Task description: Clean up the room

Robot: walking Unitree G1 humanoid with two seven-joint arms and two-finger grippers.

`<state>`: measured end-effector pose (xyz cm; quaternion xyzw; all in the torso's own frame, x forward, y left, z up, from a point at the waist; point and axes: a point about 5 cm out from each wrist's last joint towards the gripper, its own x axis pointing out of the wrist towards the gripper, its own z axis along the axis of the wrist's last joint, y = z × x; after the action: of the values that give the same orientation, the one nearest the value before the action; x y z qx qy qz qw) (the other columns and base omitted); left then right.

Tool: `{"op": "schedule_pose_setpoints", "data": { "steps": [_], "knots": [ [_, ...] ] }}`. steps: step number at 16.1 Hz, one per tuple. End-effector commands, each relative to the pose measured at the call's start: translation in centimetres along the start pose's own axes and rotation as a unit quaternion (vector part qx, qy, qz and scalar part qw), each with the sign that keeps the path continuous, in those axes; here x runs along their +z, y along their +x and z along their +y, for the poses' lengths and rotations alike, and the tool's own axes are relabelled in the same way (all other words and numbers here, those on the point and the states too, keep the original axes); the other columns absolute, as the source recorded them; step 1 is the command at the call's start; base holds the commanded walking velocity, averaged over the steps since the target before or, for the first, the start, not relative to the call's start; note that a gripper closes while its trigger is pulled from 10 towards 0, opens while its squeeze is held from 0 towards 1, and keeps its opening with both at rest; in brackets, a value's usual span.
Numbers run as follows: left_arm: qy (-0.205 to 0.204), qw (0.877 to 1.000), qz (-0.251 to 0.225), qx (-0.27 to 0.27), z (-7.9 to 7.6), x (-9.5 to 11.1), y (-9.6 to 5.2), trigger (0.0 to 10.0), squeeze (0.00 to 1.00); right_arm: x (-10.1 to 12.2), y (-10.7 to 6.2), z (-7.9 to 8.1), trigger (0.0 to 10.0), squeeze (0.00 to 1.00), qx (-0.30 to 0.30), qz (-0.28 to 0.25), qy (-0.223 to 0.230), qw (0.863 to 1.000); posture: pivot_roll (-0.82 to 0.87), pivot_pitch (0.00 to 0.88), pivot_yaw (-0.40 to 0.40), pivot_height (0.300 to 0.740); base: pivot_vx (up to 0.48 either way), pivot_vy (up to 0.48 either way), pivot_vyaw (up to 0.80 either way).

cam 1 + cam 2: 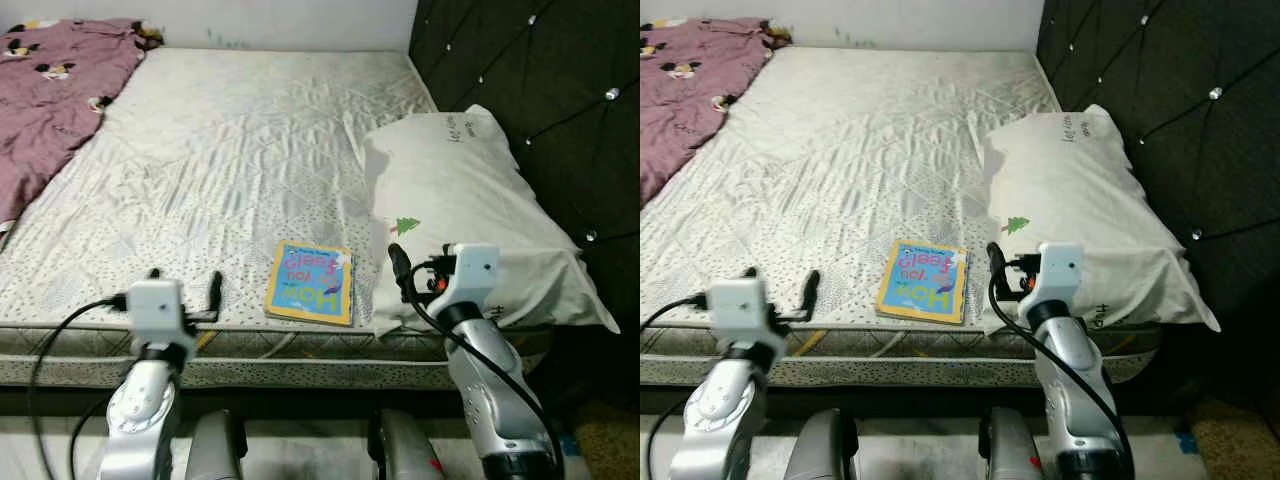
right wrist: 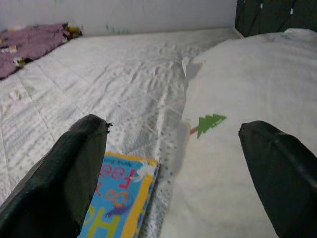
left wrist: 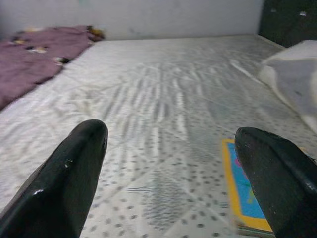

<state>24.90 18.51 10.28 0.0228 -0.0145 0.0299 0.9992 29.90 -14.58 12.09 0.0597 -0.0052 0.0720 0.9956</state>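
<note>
A thin children's book (image 1: 310, 283) with a yellow border and blue cover lies flat near the front edge of the bare mattress (image 1: 220, 150). A white pillow (image 1: 470, 200) with a small green tree print lies to its right, against the headboard. My left gripper (image 1: 185, 283) hovers open over the mattress's front edge, left of the book (image 3: 245, 198). My right gripper (image 1: 418, 265) is open at the pillow's front left corner, just right of the book (image 2: 119, 198). Neither holds anything.
A purple printed blanket (image 1: 50, 90) is bunched at the far left of the bed. A dark tufted headboard (image 1: 540, 90) runs along the right side. A pale wall closes off the far end.
</note>
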Motion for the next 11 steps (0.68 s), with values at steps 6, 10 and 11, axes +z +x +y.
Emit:
{"op": "schedule_pose_setpoints", "data": {
  "steps": [6, 10, 11],
  "knots": [
    [0.007, 1.0, -0.009, -0.005, -0.4, 0.8, 0.2, 10.0, 0.0, 0.5, 0.7, -0.5, 10.0, 0.0, -0.008, -0.023, 0.01, 1.0, -0.06, 0.0, 0.006, 0.643, 0.0, 0.0, -0.14],
    [0.005, 1.0, -0.011, -0.02, -0.9, 0.8, 0.2, 10.0, 0.0, 0.5, 0.8, -0.7, 10.0, 0.0, -0.01, -0.024, 0.007, 1.0, -0.06, 0.0, 0.009, 0.693, 0.0, 0.0, 0.0],
    [0.005, 1.0, -0.011, -0.02, -0.9, 0.9, 0.3, 10.0, 0.0, 0.5, 0.8, -0.7, 10.0, 0.0, -0.01, -0.025, 0.006, 1.0, -0.06, 0.0, 0.008, 0.698, 0.0, 0.0, 0.0]
  ]
}}
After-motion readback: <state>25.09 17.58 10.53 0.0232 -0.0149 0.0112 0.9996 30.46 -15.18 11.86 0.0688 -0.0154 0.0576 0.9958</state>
